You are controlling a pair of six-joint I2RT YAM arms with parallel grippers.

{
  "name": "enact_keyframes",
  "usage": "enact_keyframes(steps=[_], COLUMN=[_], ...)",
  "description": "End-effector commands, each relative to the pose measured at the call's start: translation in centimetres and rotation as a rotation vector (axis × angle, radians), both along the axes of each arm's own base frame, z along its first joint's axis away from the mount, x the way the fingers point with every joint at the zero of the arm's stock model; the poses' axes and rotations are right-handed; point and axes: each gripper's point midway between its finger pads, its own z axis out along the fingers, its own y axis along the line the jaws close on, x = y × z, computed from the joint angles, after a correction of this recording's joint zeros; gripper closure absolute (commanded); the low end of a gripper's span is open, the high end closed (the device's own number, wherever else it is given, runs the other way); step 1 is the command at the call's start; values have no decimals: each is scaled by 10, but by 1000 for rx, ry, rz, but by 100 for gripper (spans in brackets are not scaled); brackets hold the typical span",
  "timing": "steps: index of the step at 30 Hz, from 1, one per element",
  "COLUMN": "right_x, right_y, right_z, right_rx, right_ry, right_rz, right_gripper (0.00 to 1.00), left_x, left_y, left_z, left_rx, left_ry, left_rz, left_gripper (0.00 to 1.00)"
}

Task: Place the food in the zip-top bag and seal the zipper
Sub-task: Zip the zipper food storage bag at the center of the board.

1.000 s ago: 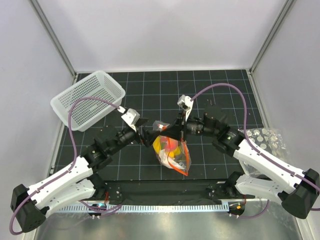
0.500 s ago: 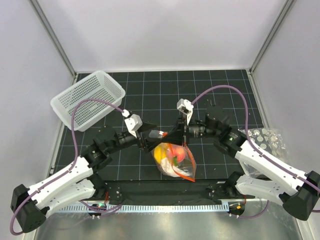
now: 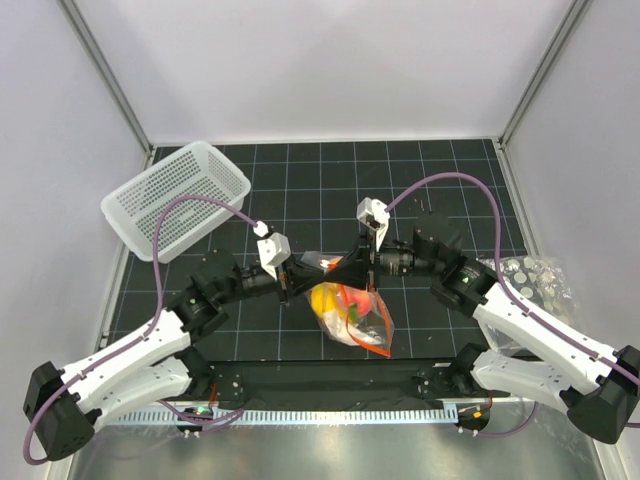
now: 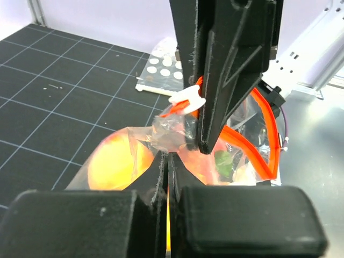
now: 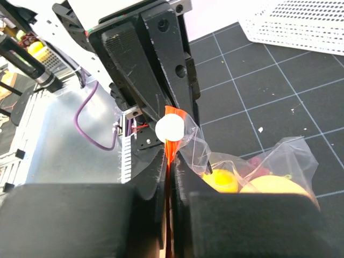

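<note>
The clear zip-top bag [image 3: 358, 318] hangs between both arms over the middle of the mat. The food inside shows as a yellow piece [image 3: 325, 298] and a pink-red one [image 3: 352, 298]. My left gripper [image 3: 300, 273] is shut on the crinkled clear plastic [image 4: 164, 131] at the bag's top; its tips [image 4: 167, 157] meet just above the yellow fruit [image 4: 113, 164]. My right gripper [image 3: 346, 270] is shut on the red-orange zipper [image 5: 173, 144], just below a white round tab [image 5: 170, 127]. The rest of the zipper [image 4: 267, 134] curves away open. More yellow food [image 5: 274, 191] lies in the bag.
A white perforated basket [image 3: 175, 195] sits tilted at the back left of the mat. A clear sheet with white dots [image 3: 530, 275] lies at the right edge, also visible behind the bag [image 4: 161, 62]. A metal ledge runs along the near edge.
My left gripper, open a second ago, has closed on the bag's top plastic beside the right gripper. The bag has shifted slightly and now hangs between the two.
</note>
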Motion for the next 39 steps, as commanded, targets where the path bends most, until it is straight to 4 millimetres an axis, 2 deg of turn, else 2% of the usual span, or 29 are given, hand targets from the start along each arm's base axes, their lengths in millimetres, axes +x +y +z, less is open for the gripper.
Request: enact_keyframes(steps=[1,4,5,8,14,18,24,25,26,27,28,30,31,32,34,36,38,39], right_x=[6,17,22,32,47,53,56,61,57,58,59,58,59,55,47,31,23,19], right_y=[-2,-6,-8,-10,-11,-11,-1,-3,2,2,2,4,4,6,8,13,10,10], right_z=[39,37,36,32,17,11,-3,-5,-10,-11,-10,-10,-9,-8,-6,-1,4,5], right_rx=[82,77,74,60,-14,-54,-136,-154,-177,-187,-191,-197,-198,-190,-171,-140,-119,-114], right_ry=[-113,-117,-116,-117,-106,-117,-146,-156,-155,-162,-163,-165,-166,-166,-171,-177,-192,-193], right_rz=[-44,-116,-152,-210,-279,-317,-338,-375,-362,-369,-379,-380,-379,-361,-315,-223,-190,-176], right_gripper=[86,62,45,31,21,19,27,34,37,44,61,80,94,99,99,99,99,99], left_x=[3,25,30,41,54,55,56,55,55,55,54,53,50,48,44,33,23,12], left_y=[0,8,10,14,18,19,20,20,19,20,20,20,20,19,19,20,21,21], left_z=[27,23,19,14,7,8,7,6,7,7,9,9,10,11,15,25,31,42], left_rx=[-58,-53,-40,-22,5,2,1,2,2,2,0,1,0,-1,-6,-30,-57,-97], left_ry=[-45,-14,0,26,54,52,58,60,60,60,58,55,45,40,26,4,-8,-26], left_rz=[18,161,189,254,326,334,345,340,337,339,337,331,317,305,284,239,203,160], left_gripper=[100,100,100,100,100,100,100,100,100,100,100,100,100,100,99,90,74,67])
